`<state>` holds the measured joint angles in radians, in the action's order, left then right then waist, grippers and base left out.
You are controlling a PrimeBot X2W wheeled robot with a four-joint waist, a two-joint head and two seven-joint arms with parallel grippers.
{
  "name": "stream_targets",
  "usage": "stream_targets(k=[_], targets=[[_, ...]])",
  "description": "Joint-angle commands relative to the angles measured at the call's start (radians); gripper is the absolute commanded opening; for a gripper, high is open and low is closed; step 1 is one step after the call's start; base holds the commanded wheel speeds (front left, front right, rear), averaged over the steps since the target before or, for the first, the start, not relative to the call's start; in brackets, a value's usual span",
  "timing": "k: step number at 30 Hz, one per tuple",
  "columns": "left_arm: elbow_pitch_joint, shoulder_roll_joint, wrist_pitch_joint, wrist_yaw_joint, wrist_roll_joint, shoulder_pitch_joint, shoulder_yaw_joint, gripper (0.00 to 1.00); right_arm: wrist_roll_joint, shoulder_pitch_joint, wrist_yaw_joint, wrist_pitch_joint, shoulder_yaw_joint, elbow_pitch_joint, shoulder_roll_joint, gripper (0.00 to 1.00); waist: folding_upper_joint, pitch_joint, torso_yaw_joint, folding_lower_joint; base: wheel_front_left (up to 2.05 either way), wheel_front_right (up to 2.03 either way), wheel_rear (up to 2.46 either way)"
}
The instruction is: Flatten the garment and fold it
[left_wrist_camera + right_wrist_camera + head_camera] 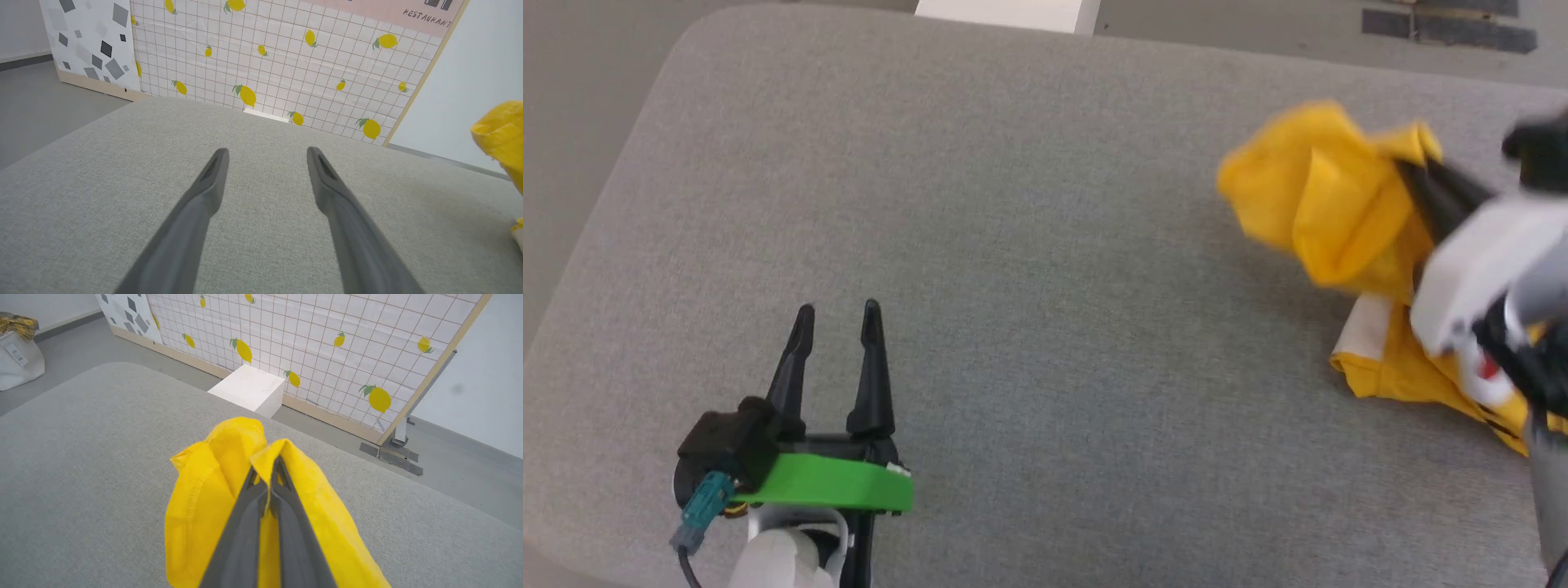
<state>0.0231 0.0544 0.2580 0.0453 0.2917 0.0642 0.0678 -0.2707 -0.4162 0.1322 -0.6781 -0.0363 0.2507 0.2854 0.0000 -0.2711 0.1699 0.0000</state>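
Note:
The garment (pixel 1327 208), a bright yellow T-shirt, lies crumpled at the right side of the grey padded table (pixel 1013 204), with a white patch and dark marks at its lower part. My right gripper (pixel 1413 175) is shut on a fold of the yellow cloth and lifts it off the table. In the right wrist view the garment (pixel 204 498) drapes over both sides of the closed right gripper (pixel 265 465). My left gripper (pixel 837 314) hovers open over bare table at the lower left, far from the shirt. In the left wrist view, the left gripper (pixel 267 153) has nothing between its fingers, and the garment (pixel 502 134) shows at the right edge.
A white box (pixel 249 390) stands on the floor beyond the table's far edge. Behind it is a lemon-print tiled partition (pixel 327 343) on a metal foot (pixel 392 455). A white bag (pixel 18 361) sits on the floor far left.

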Motion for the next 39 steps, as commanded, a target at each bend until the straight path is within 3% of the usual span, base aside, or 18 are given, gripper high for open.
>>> stream_targets(k=[1,5,9,10,13,14,15,16,22,27,34,39], targets=[[0.002,-0.004,0.004,-0.008,0.014,0.029,0.013,1.0,-0.002,-0.098,-0.002,-0.016,-0.028,-0.048,-0.005,0.0,0.0,-0.054,0.034,0.0,0.0,0.0,0.0],[-0.003,-0.004,0.004,-0.012,0.029,0.061,0.043,1.0,0.027,-0.258,-0.002,0.003,-0.052,-0.212,-0.038,0.0,0.0,-0.106,0.071,0.0,0.0,0.0,0.0],[-0.014,-0.004,0.004,-0.017,0.038,0.092,0.068,1.0,0.1,-0.389,-0.002,0.104,-0.056,-0.428,-0.079,0.0,0.0,-0.14,0.106,0.0,0.0,0.0,0.0],[-0.019,-0.004,0.004,-0.019,0.039,0.104,0.081,1.0,0.142,-0.428,-0.002,0.142,-0.04,-0.534,-0.103,0.0,0.0,-0.151,0.118,0.0,0.0,0.0,0.0],[-0.026,-0.004,0.004,-0.023,0.043,0.118,0.105,1.0,0.213,-0.457,-0.002,0.182,-0.013,-0.666,-0.114,0.0,0.0,-0.158,0.129,0.0,0.0,0.0,0.0],[-0.029,-0.004,0.004,-0.025,0.046,0.124,0.115,1.0,0.238,-0.461,-0.002,0.195,0.005,-0.708,-0.115,0.23,0.0,-0.158,0.132,0.0,0.0,0.0,0.0],[-0.032,-0.004,0.004,-0.025,0.048,0.128,0.124,1.0,0.256,-0.463,-0.002,0.207,0.013,-0.737,-0.113,0.92,0.0,-0.158,0.134,0.0,0.0,0.0,0.0],[-0.035,-0.004,0.004,-0.027,0.05,0.134,0.133,1.0,0.272,-0.466,-0.002,0.22,0.022,-0.769,-0.109,1.0,0.0,-0.156,0.136,0.0,0.0,0.0,0.0],[-0.042,-0.004,0.004,-0.034,0.042,0.133,0.134,1.0,0.248,-0.48,-0.002,0.309,0.016,-0.834,-0.112,1.0,0.0,-0.12,0.106,0.0,0.0,0.0,0.0],[-0.039,-0.004,0.004,-0.02,0.01,0.11,0.098,1.0,0.147,-0.457,-0.002,0.368,-0.015,-0.788,-0.102,1.0,0.0,-0.057,0.058,0.0,0.0,0.0,0.0],[-0.008,0.004,0.004,0.0,-0.025,0.045,0.051,1.0,0.098,-0.218,-0.002,0.454,0.039,-0.504,-0.071,1.0,0.0,0.038,-0.018,0.0,0.0,0.0,0.0],[0.019,0.009,0.004,0.006,-0.032,-0.004,0.032,1.0,0.124,0.041,-0.002,0.458,0.164,-0.234,-0.122,1.0,0.0,0.068,-0.066,0.0,0.0,0.0,0.0]])
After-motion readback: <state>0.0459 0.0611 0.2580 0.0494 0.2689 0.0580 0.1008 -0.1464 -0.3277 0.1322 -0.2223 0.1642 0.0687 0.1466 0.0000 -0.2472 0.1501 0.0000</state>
